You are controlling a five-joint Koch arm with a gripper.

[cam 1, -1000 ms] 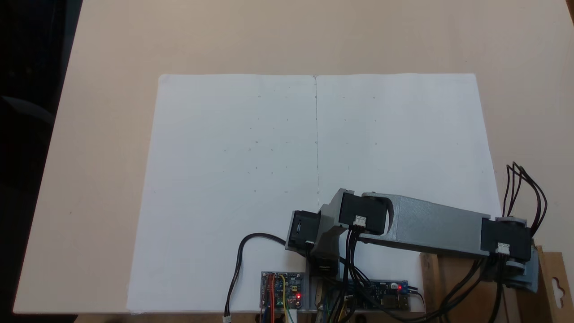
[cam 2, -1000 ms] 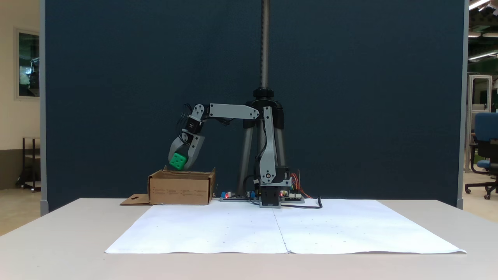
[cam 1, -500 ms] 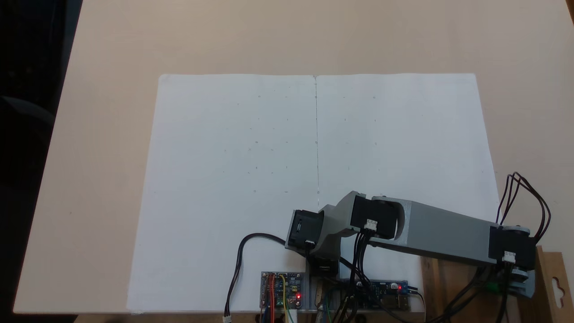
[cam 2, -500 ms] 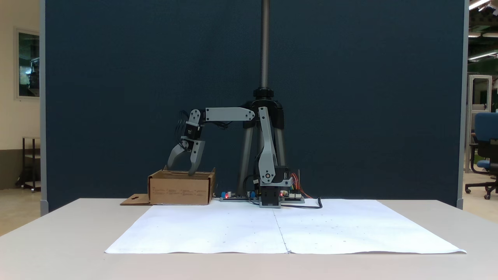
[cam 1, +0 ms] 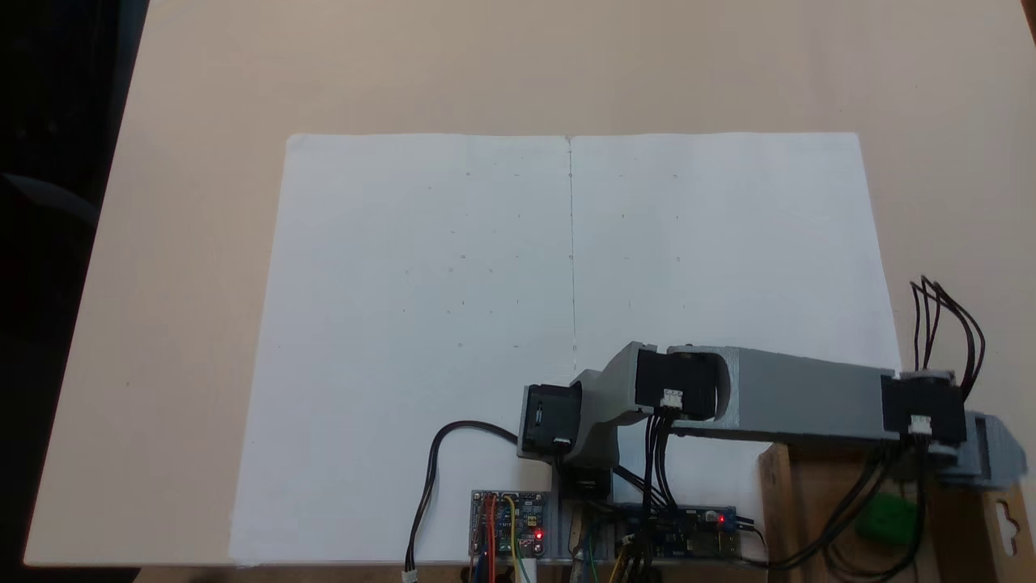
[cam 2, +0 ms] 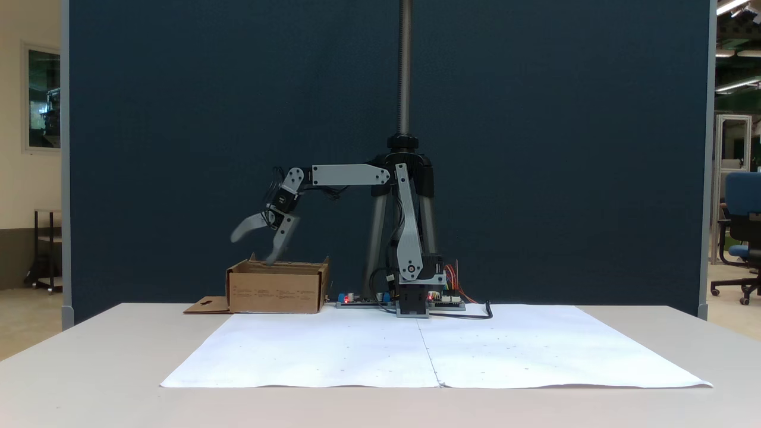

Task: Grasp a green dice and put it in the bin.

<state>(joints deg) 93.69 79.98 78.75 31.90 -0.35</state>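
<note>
While loose in the bin [cam 1: 777, 502], green dice [cam 1: 886, 518] skewed diagonally.

Materials, matt mostly
Bin [cam 2: 276, 289] brown corrugated cardboard; green dice [cam 1: 889, 518] smooth plastic; arm [cam 2: 351, 175] grey matt plastic; white paper sheet [cam 1: 486, 283] on smooth beige table [cam 1: 566, 65].

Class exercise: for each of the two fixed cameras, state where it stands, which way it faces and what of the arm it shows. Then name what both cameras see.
A fixed view: high above the table, looking down on the white paper; the base and upper links reach right over the bin, which holds the green dice.
A fixed view: low at the table's far edge, facing the dark partition; the whole arm shows, the gripper open above the bin.
Shared: arm, paper, bin, circuit boards.
</note>
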